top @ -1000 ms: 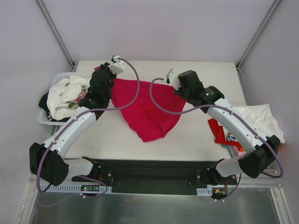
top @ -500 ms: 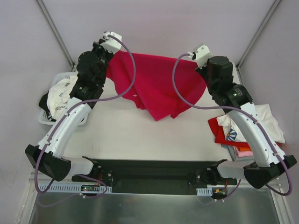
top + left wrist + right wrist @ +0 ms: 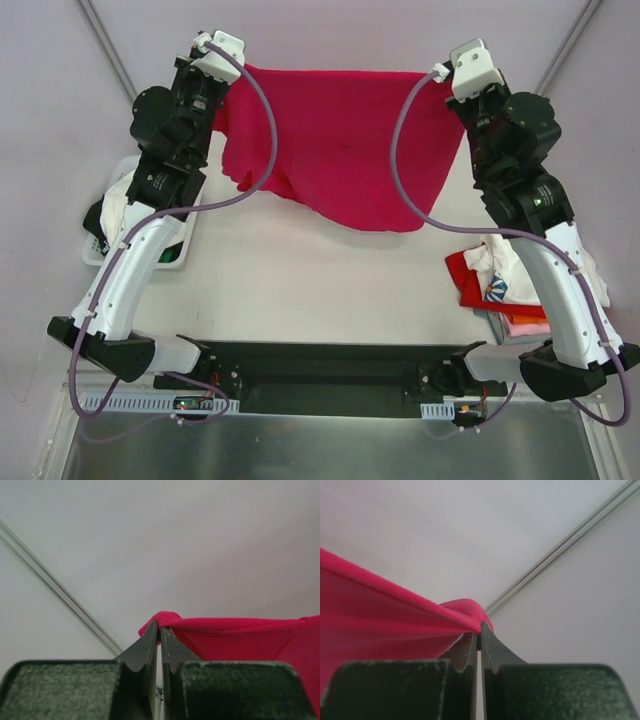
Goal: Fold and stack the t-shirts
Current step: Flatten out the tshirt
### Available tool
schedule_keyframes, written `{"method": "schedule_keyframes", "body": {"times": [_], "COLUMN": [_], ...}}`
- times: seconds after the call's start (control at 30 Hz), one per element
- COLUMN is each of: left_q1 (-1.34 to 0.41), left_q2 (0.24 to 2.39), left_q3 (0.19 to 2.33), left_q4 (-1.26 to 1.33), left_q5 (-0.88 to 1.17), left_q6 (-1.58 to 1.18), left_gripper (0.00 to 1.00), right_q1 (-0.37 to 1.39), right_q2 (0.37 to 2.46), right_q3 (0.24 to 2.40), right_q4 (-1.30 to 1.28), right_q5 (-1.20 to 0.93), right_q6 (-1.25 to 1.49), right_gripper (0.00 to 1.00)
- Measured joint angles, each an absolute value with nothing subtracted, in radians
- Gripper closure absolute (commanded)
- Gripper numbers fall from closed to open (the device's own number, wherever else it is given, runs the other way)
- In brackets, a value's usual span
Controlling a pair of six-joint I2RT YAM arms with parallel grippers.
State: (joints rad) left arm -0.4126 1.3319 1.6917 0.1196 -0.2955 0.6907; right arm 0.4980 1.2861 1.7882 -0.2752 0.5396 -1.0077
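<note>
- The crimson t-shirt (image 3: 340,140) is off the table (image 3: 300,290), hanging in the air over its far half, between the two raised arms.
- The left gripper (image 3: 159,630) is pinched tight on one upper corner of the shirt. A small fold of cloth bulges out past the fingertips.
- The right gripper (image 3: 478,630) is likewise closed on the opposite upper corner, and the fabric runs away from it to the left as a taut band.
- Orientation: the held top edge runs straight and level from left to right, parallel to the far edge of the table. That is the long axis of the spread cloth.
- The body of the shirt drops from that edge toward the near side. The lower margin is uneven: a short flap hangs on the left, and the deepest point lies right of centre.
- Whether the lowest point touches the table cannot be told from the top view; it is possibly clear of the surface.
- Folded t-shirts (image 3: 490,285), red, printed white and pink, lie in a pile at the right edge of the table, below the right forearm and well apart from the hanging shirt.
- The white plastic basket (image 3: 100,250) sits off the left edge. It holds a crumpled white printed t-shirt (image 3: 125,205) over dark cloth.
</note>
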Motion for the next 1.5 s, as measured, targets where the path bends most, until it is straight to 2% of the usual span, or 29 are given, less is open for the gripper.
{"method": "schedule_keyframes", "body": {"times": [0.33, 0.6, 0.93, 1.23, 1.5], "left_q1": [-0.413, -0.414, -0.434, -0.454, -0.466], "left_q2": [1.412, 1.422, 1.392, 1.304, 1.227], "left_q3": [1.917, 1.995, 1.914, 1.773, 1.759], "left_q4": [0.107, 0.109, 0.120, 0.113, 0.114], "left_q5": [-0.294, -0.294, -0.292, -0.290, -0.268], "left_q6": [0.693, 0.704, 0.773, 0.891, 0.932], "left_gripper": [1.00, 1.00, 1.00, 1.00, 1.00], "right_q1": [0.492, 0.493, 0.492, 0.493, 0.495], "right_q2": [1.320, 1.348, 1.324, 1.189, 1.110], "right_q3": [1.910, 1.960, 1.953, 1.891, 1.848], "right_q4": [-0.229, -0.211, -0.199, -0.228, -0.245], "right_q5": [0.553, 0.568, 0.589, 0.593, 0.577], "right_q6": [-1.105, -1.153, -1.200, -1.232, -1.234], "right_gripper": [0.99, 0.99, 0.99, 0.99, 0.99]}}
